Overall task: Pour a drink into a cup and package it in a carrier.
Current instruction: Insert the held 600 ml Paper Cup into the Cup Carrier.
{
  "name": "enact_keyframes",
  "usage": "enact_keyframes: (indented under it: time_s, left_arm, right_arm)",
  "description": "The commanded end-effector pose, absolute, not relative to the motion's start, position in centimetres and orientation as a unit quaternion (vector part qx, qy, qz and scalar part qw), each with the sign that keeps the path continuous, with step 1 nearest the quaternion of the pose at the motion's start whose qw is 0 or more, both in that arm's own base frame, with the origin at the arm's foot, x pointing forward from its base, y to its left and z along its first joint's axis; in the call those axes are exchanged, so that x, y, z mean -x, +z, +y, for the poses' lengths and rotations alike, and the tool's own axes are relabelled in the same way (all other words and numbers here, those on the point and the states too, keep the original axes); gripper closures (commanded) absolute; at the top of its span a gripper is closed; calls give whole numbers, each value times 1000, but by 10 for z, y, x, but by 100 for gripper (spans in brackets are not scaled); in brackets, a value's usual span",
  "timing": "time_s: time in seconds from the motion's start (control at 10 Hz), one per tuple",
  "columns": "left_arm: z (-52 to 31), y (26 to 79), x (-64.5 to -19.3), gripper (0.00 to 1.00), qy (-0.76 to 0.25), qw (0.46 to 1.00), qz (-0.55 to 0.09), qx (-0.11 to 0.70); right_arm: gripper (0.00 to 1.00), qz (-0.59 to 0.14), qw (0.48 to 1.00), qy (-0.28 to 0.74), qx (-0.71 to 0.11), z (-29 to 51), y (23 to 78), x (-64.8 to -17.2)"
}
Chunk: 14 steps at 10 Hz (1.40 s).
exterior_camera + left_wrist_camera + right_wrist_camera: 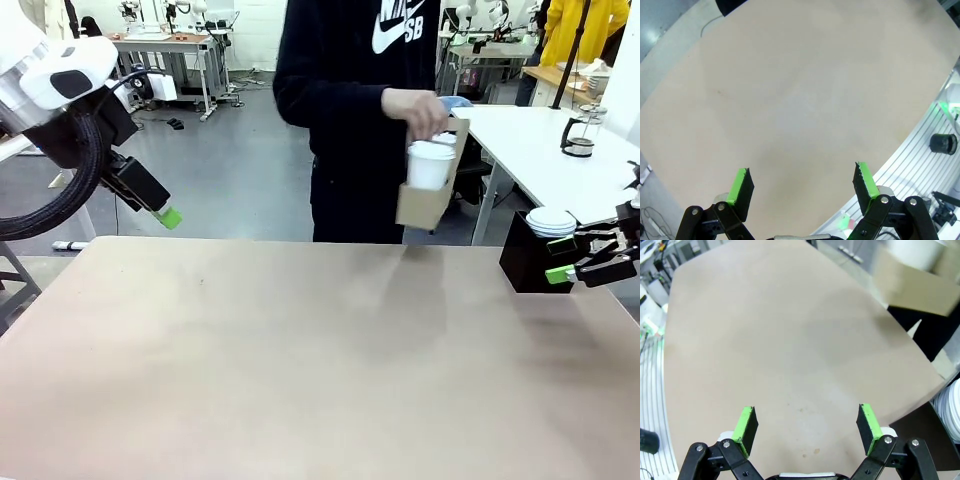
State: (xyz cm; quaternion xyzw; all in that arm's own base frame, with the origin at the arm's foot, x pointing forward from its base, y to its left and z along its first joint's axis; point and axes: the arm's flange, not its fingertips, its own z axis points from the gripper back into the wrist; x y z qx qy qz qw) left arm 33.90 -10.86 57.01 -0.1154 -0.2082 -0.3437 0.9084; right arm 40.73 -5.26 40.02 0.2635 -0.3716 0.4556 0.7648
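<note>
Both my tools are standing wide open and empty: the left tool [168, 216] is hanging above the desk's [300, 350] far left corner, the right tool [562, 260] beside the black box of white lids [535, 250]. The person's hand [425, 112] is holding the carrier [425, 195] with a white cup [431, 163] in the air beyond the far edge. If that grip is slipping or tilting, the cup could be spilling. I cannot tell whether the cup is filled; the carrier is blurring in my right wrist view.
</note>
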Motion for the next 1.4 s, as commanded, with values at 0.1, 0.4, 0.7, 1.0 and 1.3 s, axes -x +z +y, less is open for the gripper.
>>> enact_keyframes:
  time_s: [0.1,0.4,0.7,1.0,1.3]
  left_arm:
    - [-109,572,-340,0,-339,912,-204,110]
    - [-109,572,-340,0,-339,912,-204,110]
    - [-109,572,-340,0,-339,912,-204,110]
    - [-109,572,-340,0,-339,912,-204,110]
    - [-109,572,-340,0,-339,912,-204,110]
  right_arm:
    - [0,-374,762,460,-260,-54,401,-408]
    - [0,-374,762,460,-260,-54,401,-408]
    - [0,-374,762,460,-260,-54,401,-408]
    - [0,-374,762,460,-260,-54,401,-408]
    - [0,-374,762,460,-260,-54,401,-408]
